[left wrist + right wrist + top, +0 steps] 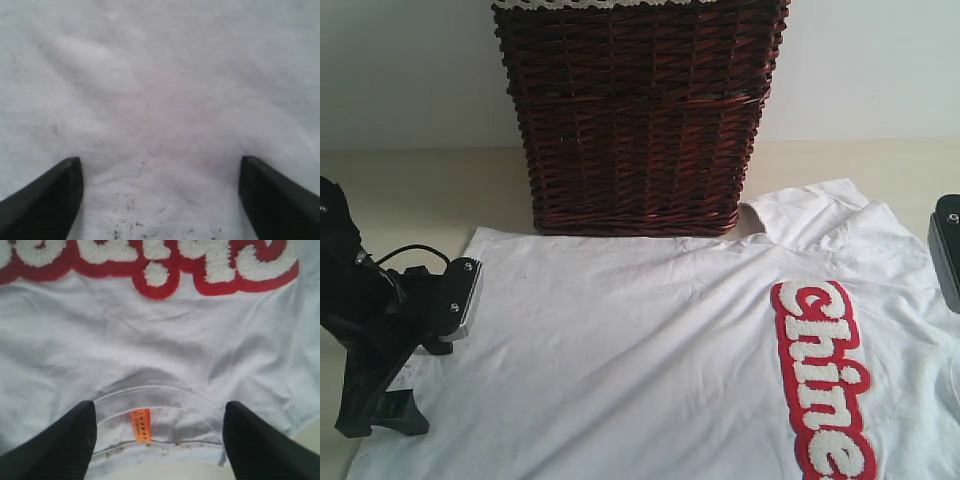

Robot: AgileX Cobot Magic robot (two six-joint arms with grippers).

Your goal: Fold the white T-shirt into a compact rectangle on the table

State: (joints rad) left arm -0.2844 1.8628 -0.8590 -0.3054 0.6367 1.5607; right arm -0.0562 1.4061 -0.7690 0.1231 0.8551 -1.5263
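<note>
The white T-shirt lies spread flat on the pale table, its red band with fuzzy white letters toward the right. My left gripper is open, fingers wide apart just above plain white cloth with a few dark specks. In the exterior view it stands at the shirt's left end. My right gripper is open over the neck opening. The orange neck tag lies between its fingers, the red band beyond. Nothing is gripped. Only a dark piece of the right arm shows at the exterior view's right edge.
A dark red wicker basket with a lace-trimmed liner stands behind the shirt at the back middle, touching its far edge. Bare table runs to the left and right of the basket. A strip of table shows just past the collar.
</note>
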